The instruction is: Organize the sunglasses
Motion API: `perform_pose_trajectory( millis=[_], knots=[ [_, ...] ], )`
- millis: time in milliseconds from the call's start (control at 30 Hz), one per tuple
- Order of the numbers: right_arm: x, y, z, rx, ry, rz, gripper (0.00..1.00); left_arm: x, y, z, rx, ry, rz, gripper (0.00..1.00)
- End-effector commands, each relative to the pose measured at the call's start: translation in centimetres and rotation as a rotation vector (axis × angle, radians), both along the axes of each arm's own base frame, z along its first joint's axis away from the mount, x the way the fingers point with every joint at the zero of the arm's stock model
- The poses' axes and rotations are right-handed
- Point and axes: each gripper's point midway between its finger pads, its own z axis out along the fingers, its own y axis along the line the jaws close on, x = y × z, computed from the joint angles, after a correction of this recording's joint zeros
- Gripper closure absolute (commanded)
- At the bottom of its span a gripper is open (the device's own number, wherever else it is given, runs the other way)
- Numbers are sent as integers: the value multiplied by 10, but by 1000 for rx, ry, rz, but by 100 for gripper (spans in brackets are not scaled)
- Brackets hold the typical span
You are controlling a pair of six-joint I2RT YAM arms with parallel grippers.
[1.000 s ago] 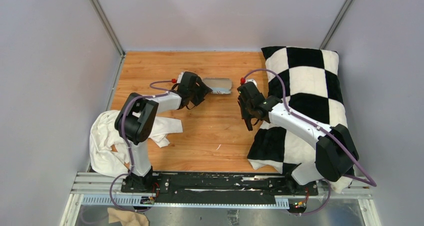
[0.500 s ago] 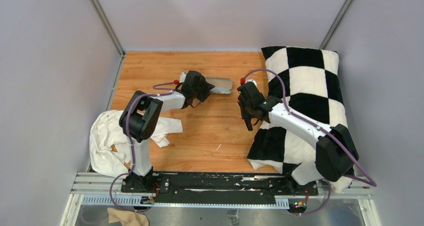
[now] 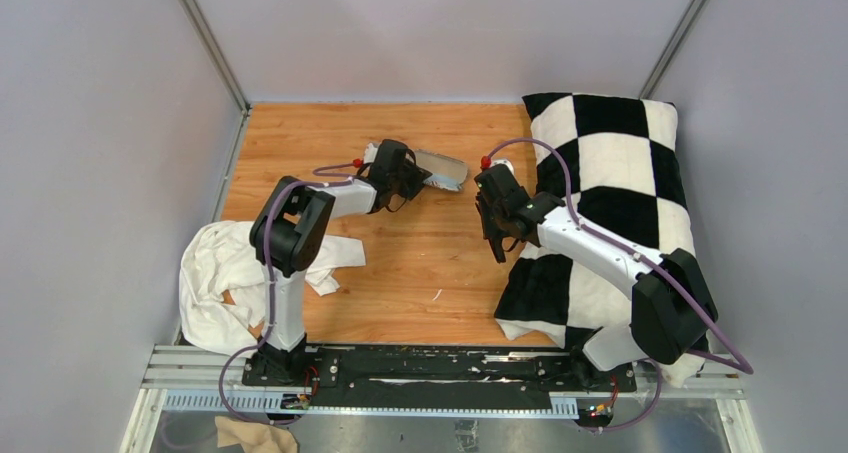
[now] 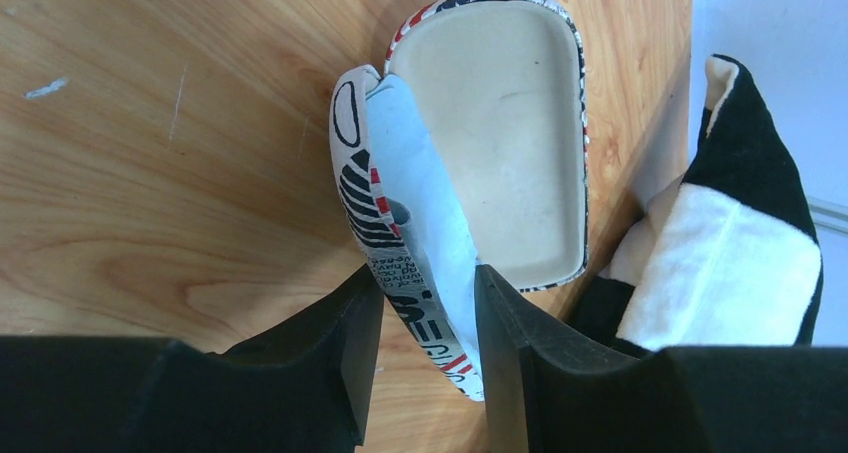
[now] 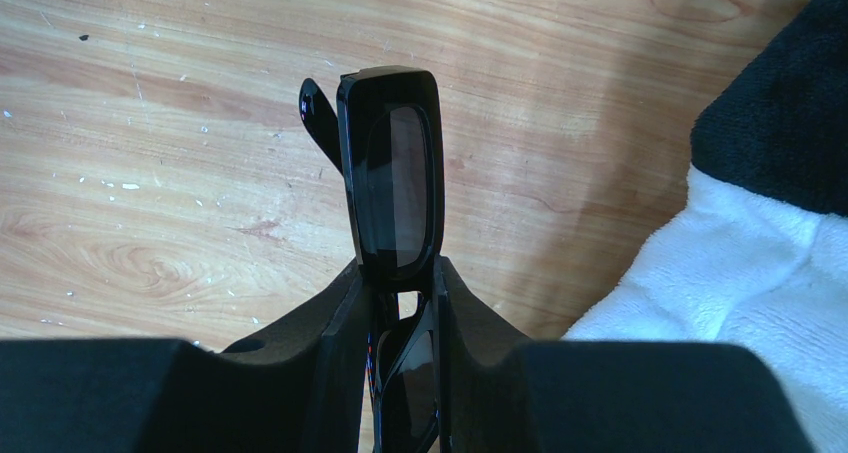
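Note:
The sunglasses (image 5: 390, 173) are black, folded and stand on edge in my right gripper (image 5: 398, 273), which is shut on their lower half above the wooden table. In the top view my right gripper (image 3: 497, 235) hangs beside the pillow's left edge. An open tan case (image 4: 500, 123) with a printed striped outside lies at the table's back, with a light-blue cloth (image 4: 420, 183) in its near half. My left gripper (image 4: 428, 273) straddles that near wall, one finger on the print, the other on the cloth. The top view shows my left gripper (image 3: 415, 176) at the left end of the case (image 3: 445, 170).
A black-and-white checkered pillow (image 3: 610, 163) covers the table's right side and reaches close to the case (image 4: 740, 223). A crumpled white cloth (image 3: 215, 273) lies at the left near edge. Grey walls close in the table on three sides.
My left gripper has moved toward the case and narrowed its jaws onto the near wall. The case has tilted and shifted slightly. The right arm and the sunglasses have not moved.

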Motion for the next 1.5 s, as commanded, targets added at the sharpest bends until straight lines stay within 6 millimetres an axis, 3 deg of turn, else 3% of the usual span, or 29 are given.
perform_pose_trajectory(
  millis=[0, 167, 467, 800, 1033, 1200, 1367, 1467],
  knots=[
    [-7, -12, -1, -11, 16, -33, 81, 5, -7, 5, 5, -28, -21, 58],
    [-6, -12, 1, -8, 9, -33, 80, 6, -12, 13, 9, -49, -58, 63],
    [-7, -15, 8, -8, -12, -34, 81, 5, -17, 6, 4, -38, -95, 71],
    [-7, -16, 17, 4, -32, -30, 81, -8, -34, 13, -69, -35, -326, 77],
    [-5, -13, 31, 24, -55, -18, 81, -50, -45, 11, -101, -33, -576, 80],
    [-3, -7, 45, 55, -74, -1, 80, -85, -40, 3, -97, -23, -686, 80],
    [-1, 2, 54, 92, -77, 25, 81, -118, -17, -13, 36, 55, -779, 78],
    [-1, 10, 59, 123, -72, 44, 81, -130, -7, -12, 97, 73, -823, 76]
  ],
)
